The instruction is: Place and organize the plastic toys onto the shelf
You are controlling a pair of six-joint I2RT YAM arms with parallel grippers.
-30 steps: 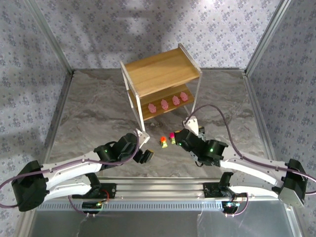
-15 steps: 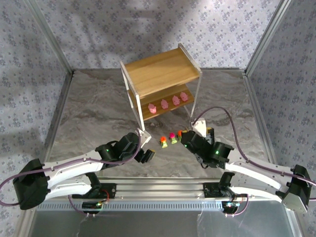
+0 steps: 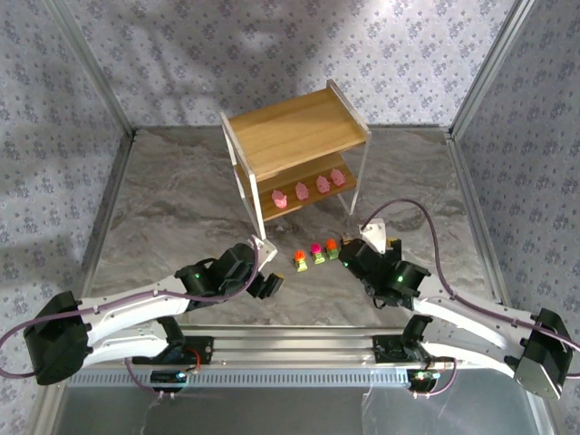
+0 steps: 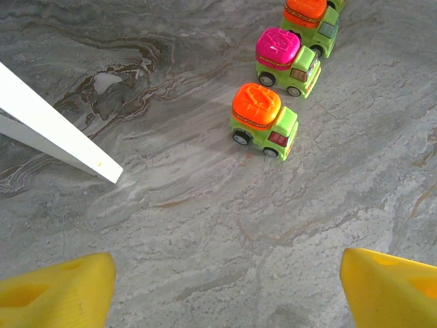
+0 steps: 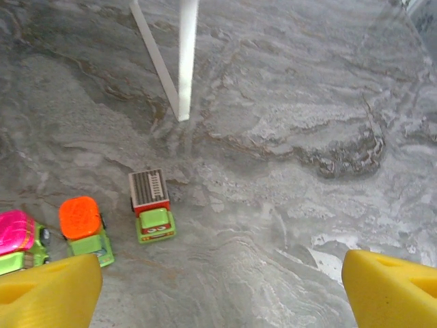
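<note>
1. trucks (image 3: 315, 253) sit in a row on the surface (image 3: 172, 208), near of the shelf (image 3: 294, 131); pink figures (image 3: 301, 190) line its lower tier.
2. left pincer (image 4: 225, 290) spread, empty.
3. right pincer (image 5: 218, 290) spread, empty.

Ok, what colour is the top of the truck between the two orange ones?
Magenta. That truck shows best in the left wrist view.

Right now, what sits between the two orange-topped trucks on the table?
The magenta-topped truck, in line between the nearer orange-topped truck and the farther orange-topped truck; the left wrist view shows it plainly.
</note>
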